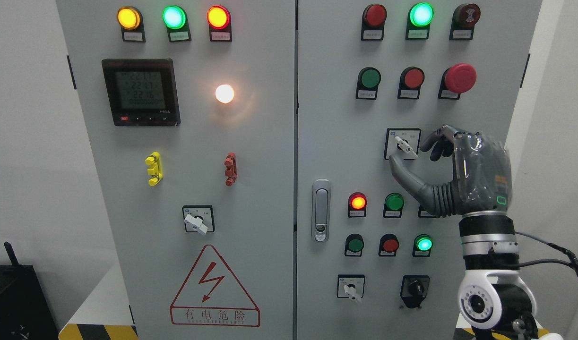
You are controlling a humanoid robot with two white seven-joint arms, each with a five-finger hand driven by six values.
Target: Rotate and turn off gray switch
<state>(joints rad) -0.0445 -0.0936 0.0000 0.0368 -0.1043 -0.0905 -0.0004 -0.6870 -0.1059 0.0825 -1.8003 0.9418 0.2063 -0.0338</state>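
Head view takes in a gray control cabinet (251,156) with two doors; its central door latch (321,210) serves as the landmark. Far left of the latch and above it sits a digital meter (141,92), with a small rotary selector (197,220) lower down on the same door. Right of the latch and above it is the gray switch (403,144), its pale lever slanting from upper left down to lower right on a square plate. Farther right, the right hand (459,170) is raised to the panel, fingers loosely curled and holding nothing. Its thumb tip lies just below the switch plate, and the dark fingertips (435,144) hover just right of the lever, apparently not touching it. To do this step well, the thumb and fingers should likely close on opposite faces of the lever, then the wrist should twist about the knob's axis without sliding off. No left hand shows.
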